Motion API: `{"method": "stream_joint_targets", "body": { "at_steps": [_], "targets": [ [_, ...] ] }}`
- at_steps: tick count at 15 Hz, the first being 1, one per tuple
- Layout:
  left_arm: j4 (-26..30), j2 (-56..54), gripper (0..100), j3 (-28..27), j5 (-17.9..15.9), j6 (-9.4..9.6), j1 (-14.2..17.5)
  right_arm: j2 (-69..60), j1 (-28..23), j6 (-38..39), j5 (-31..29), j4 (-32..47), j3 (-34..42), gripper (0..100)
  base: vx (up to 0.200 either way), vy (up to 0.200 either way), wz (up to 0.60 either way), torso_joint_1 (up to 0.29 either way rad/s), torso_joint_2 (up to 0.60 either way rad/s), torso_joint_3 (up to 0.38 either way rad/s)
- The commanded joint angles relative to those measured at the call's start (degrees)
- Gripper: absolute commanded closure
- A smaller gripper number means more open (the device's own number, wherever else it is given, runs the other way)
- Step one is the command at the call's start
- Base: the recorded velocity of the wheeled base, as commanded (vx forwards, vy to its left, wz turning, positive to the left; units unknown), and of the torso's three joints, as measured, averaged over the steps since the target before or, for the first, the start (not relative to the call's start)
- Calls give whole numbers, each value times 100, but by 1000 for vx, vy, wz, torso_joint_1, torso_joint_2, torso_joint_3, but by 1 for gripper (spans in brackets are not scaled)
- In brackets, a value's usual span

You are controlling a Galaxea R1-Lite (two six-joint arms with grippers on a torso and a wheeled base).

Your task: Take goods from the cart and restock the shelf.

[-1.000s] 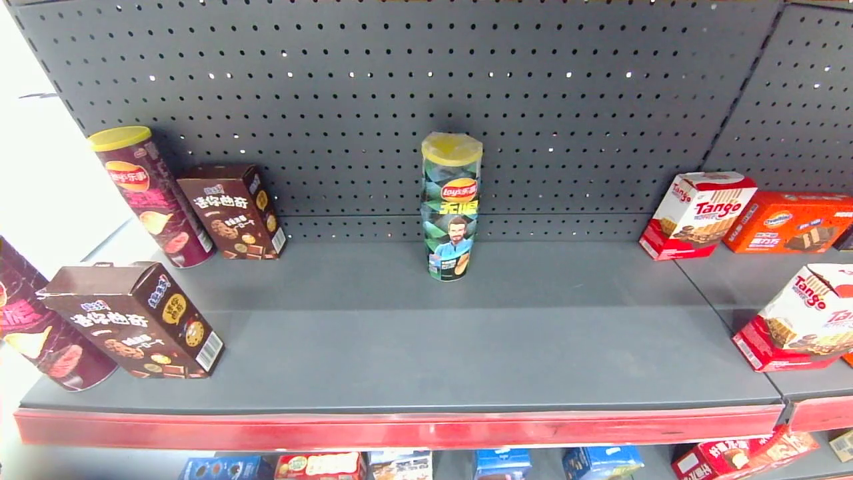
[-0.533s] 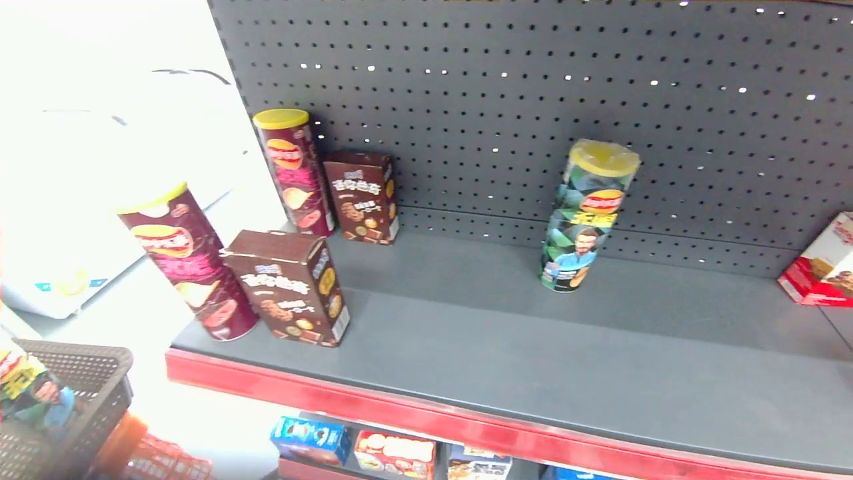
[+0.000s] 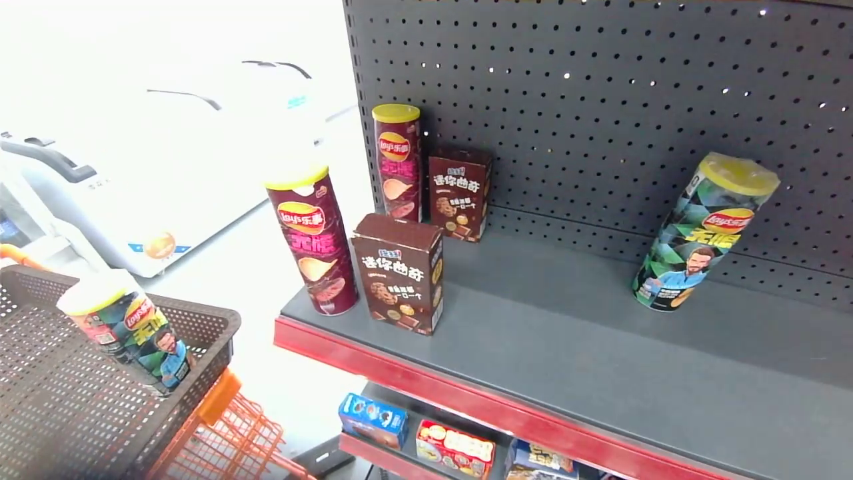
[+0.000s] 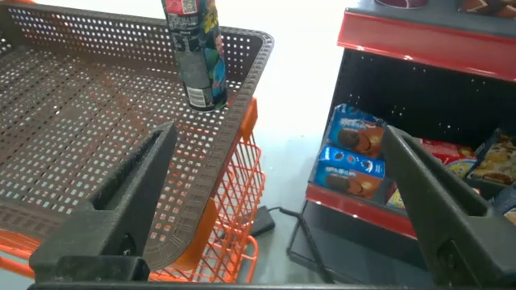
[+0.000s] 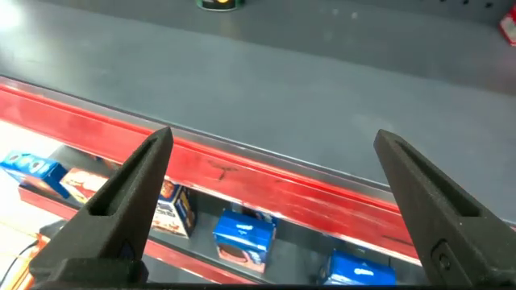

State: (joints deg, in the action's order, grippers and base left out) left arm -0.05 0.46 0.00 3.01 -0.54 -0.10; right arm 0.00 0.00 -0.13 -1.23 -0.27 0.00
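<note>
Canister of chips (image 3: 126,327), wrapped in a green geometric print under a pale yellow lid, stood upright in the cart's basket (image 3: 53,413), just inside the wall at the corner nearest the shelf (image 3: 566,360). The basket was dark perforated plastic on an orange wire frame (image 3: 240,447), and most of its floor lay bare. A strip of pale floor separated cart and shelf. On the grey deck a matching canister (image 3: 700,233) stood near the pegboard back panel (image 3: 600,100), with a wide open stretch between it and the brown cookie boxes (image 3: 402,273) and maroon canisters (image 3: 313,243) at the shelf's end. A red front strip (image 3: 466,400) edged the deck. The left wrist view showed the left gripper (image 4: 278,137) above the basket's rim, fingers spread wide and empty, with blue biscuit packs (image 4: 355,157) on the lower shelf. The right wrist view showed the right gripper (image 5: 274,138) before the red strip, fingers likewise wide apart and holding nothing.
</note>
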Motion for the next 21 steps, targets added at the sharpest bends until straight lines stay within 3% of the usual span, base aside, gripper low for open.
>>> {"method": "stream_joint_targets", "body": {
  "at_steps": [1, 4, 5, 6, 8, 10, 11, 12, 13, 14, 15, 17, 18, 21],
  "targets": [
    [-4, 6, 0, 0, 7, -8, 1, 0, 0, -4, 0, 0, 0, 0, 0, 0, 0, 0, 0, 0],
    [-21, -2, 0, -26, 68, 18, 1, 0, 0, -4, 0, 0, 0, 0, 0, 0, 0, 0, 0, 0],
    [40, -2, 0, -246, 42, 185, 1, 0, 0, -4, 0, 0, 0, 0, 0, 0, 0, 0, 0, 0],
    [198, 288, 0, -694, 121, 511, -34, 0, 0, -4, 0, 0, 0, 0, 0, 0, 0, 0, 0, 0],
    [523, 1061, 0, -1310, 384, 555, 19, 0, 0, -4, 0, 0, 0, 0, 0, 0, 0, 0, 0, 0],
    [497, 1914, 0, -1740, 595, 572, -315, 0, 0, -4, 0, 0, 0, 0, 0, 0, 0, 0, 0, 0],
    [400, 2292, 0, -1793, 718, 493, -333, 0, 0, -4, 0, -8, 0, 0, 0, 0, 0, 0, 0, 0],
    [31, 2942, 0, -1828, 701, 177, 45, 0, 0, -4, 0, 0, 0, 0, 0, 0, 0, 0, 0, 0],
    [-408, 3522, 0, -1837, 710, 36, 326, 0, 0, -4, 0, -8, 0, 0, 0, 0, 0, 0, 0, 0],
    [-707, 4085, 0, -1846, 710, 45, 476, 0, 0, -4, 0, 0, 0, 0, 0, 0, 0, 0, 0, 0],
    [-1067, 4524, 0, -1890, 701, 159, 669, 0, 0, -4, 0, 0, 0, 0, 0, 0, 0, 0, 0, 0],
    [-1533, 5104, 0, -1890, 718, 695, 1073, 0, 0, 5, 0, 0, 0, 0, 0, 0, 0, 0, 0, 0],
    [-1630, 5359, 0, -1898, 745, 792, 1223, 0, 0, -4, 0, 0, 0, 0, 0, 0, 0, 0, 0, 0],
    [-2043, 6097, 0, -1881, 745, 713, 1240, 0, 0, -4, 0, 0, 0, 0, 0, 0, 0, 0, 0, 0]
  ]
}}
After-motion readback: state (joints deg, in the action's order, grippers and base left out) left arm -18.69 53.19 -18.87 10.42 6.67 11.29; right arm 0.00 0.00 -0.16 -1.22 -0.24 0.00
